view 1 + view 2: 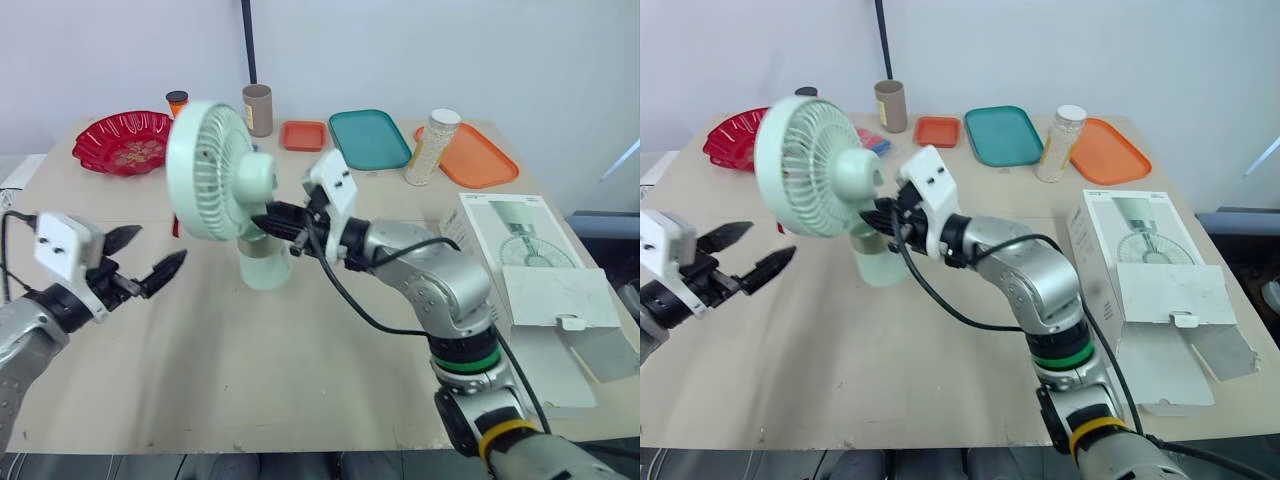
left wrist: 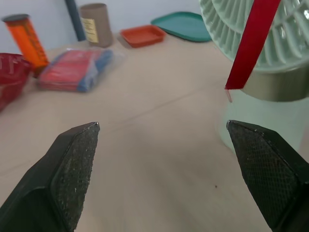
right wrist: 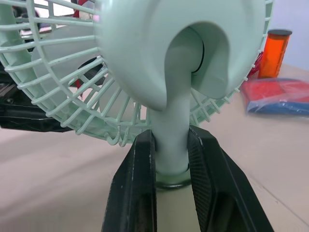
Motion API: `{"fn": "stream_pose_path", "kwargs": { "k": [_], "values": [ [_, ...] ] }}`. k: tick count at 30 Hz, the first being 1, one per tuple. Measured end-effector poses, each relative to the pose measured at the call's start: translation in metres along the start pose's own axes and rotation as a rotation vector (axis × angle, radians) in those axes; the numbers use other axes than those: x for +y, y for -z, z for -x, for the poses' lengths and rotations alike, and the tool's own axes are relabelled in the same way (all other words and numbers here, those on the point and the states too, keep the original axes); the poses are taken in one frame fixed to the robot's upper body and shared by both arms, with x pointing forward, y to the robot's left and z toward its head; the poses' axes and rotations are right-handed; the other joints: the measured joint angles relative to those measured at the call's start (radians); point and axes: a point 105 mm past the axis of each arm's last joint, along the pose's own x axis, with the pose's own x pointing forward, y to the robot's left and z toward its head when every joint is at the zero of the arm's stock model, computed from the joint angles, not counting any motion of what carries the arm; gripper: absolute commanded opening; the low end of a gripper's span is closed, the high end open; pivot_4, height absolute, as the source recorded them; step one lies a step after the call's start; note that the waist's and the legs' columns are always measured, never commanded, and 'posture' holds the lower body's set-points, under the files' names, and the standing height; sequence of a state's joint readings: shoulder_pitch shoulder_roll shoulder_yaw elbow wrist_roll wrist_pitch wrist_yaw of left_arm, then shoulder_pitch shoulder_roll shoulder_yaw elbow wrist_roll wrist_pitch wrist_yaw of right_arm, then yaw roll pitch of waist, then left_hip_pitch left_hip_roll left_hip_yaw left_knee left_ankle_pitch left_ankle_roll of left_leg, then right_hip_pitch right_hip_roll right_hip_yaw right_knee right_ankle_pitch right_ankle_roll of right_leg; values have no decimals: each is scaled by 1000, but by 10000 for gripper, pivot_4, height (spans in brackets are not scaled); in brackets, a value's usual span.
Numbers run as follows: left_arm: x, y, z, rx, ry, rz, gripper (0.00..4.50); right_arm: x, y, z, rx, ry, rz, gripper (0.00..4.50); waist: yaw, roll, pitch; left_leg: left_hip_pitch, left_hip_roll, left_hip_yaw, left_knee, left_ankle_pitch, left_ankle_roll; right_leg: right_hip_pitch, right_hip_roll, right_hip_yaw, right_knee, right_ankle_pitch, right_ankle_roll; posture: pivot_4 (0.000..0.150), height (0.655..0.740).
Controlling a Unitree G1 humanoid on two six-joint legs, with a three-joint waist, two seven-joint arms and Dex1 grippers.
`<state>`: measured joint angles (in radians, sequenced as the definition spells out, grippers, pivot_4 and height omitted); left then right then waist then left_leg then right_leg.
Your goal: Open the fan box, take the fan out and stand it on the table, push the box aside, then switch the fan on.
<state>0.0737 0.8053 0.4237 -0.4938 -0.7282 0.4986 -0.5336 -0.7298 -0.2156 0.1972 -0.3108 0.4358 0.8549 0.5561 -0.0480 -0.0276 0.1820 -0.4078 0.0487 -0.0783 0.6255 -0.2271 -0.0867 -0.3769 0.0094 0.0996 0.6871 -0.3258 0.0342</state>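
Note:
The mint-green fan [image 1: 213, 170] is held upright above the table's middle, its round base [image 1: 265, 268] off the tabletop and its grille facing my left arm. My right gripper [image 3: 171, 166] is shut on the fan's neck just above the base, one finger [image 3: 137, 193] on each side. A red strip [image 2: 251, 43] hangs down the grille's front. My left gripper [image 1: 158, 246] is open, a short way left of the fan and touching nothing. The white fan box [image 1: 520, 265] lies on the table at the right with its end flap [image 1: 572, 322] open.
Along the far edge stand a red bowl [image 1: 125, 140], an orange bottle [image 1: 177, 101], a brown tube [image 1: 258, 108], a small orange tray [image 1: 303, 134], a teal tray [image 1: 369, 137], a tall jar [image 1: 433, 146] and an orange tray [image 1: 472, 157]. A red-and-blue packet [image 2: 75, 70] lies behind the fan.

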Motion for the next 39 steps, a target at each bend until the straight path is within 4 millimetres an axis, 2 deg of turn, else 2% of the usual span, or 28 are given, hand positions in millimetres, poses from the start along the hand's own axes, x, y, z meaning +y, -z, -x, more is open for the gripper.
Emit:
{"fn": "stream_pose_path", "kwargs": {
  "k": [3,8,10,15,26,32,39],
  "values": [
    [-3,14,-4,35,93,-24,44875,-2,11,10,20,-8,7,3440,0,0,0,0,0,0,0,0,0,-1,1,0,0,0,-1,1500,7400],
    [-9,22,-12,64,233,-49,44875,3,5,15,-14,-55,32,3440,-3,0,0,0,2,1,0,0,0,-1,1,0,1,1,-1,1500,7400],
    [-19,33,-16,93,322,-66,44875,10,2,19,-53,-101,37,3440,-5,0,0,0,2,2,0,0,0,-1,1,1,0,1,-1,1500,7400],
    [-33,47,-27,98,398,-59,44875,13,13,27,-54,-130,15,3440,-1,0,0,0,2,1,0,0,0,-1,1,1,1,1,-1,1500,7400],
    [-39,50,-25,105,476,-84,44875,22,23,40,-78,-188,35,3440,-2,0,0,0,2,1,1,0,0,-1,2,0,1,1,-1,1500,7400],
    [-49,55,-29,127,549,-84,44875,33,40,43,-64,-224,84,3440,-2,0,0,0,2,1,1,0,0,-1,2,0,2,1,-1,1500,7400],
    [-56,56,-34,116,585,-74,44875,32,39,45,-80,-214,125,3440,0,0,0,0,2,1,2,0,0,-1,2,0,3,1,-1,1500,7400]
  ]
}}
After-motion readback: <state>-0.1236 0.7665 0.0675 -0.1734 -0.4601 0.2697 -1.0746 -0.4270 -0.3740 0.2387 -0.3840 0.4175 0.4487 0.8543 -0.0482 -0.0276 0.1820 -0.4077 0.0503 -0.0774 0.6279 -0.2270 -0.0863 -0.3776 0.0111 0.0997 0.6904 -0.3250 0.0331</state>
